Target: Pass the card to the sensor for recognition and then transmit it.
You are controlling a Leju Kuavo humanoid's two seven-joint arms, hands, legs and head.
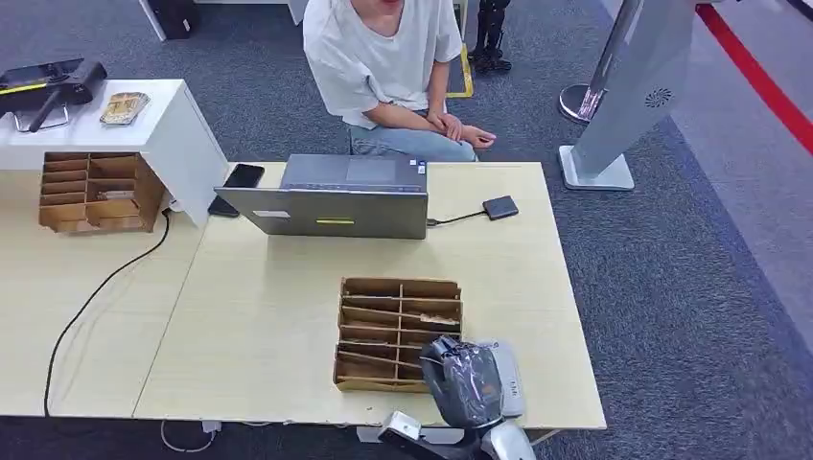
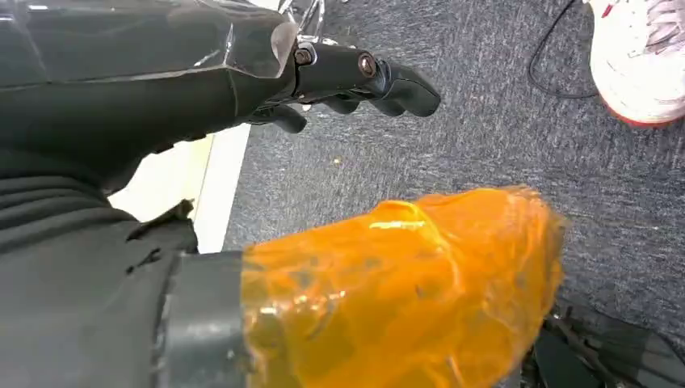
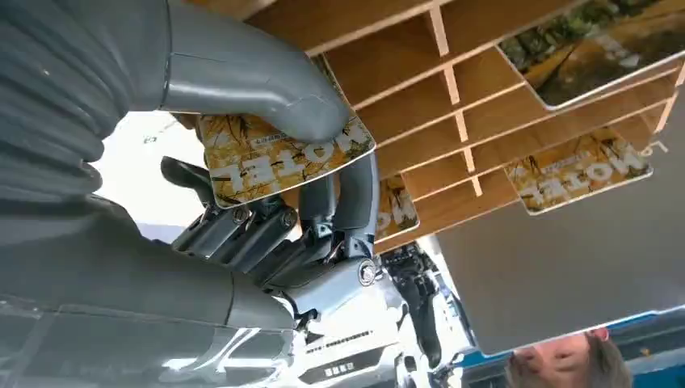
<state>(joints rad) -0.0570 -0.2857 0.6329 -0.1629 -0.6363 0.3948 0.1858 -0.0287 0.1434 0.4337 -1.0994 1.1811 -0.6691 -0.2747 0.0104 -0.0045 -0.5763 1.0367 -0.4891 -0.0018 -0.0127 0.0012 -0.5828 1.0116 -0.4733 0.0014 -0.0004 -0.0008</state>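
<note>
- Now the right hand (image 3: 266,202) pinches a hotel card (image 3: 283,158) between its thick grey thumb and darker fingers (image 3: 355,194), just at the wooden card rack (image 3: 485,89); in the head view that hand (image 1: 462,381) sits at the rack's (image 1: 398,331) near right corner, on the pale table (image 1: 268,326).
- More cards (image 3: 577,170) lie in other slots of the rack (their print reads upright, slightly tilted).
- Behind the rack stands an open grey laptop (image 1: 331,196), cabled to a small dark card reader (image 1: 499,207) on the table, well apart from the held card.
- A seated person (image 1: 393,67) faces the table from the far side.
- Meanwhile the left hand (image 2: 355,77) hangs over grey carpet beside the table edge, fingers curled loosely, holding nothing.
- A second rack (image 1: 91,192) sits far left.
</note>
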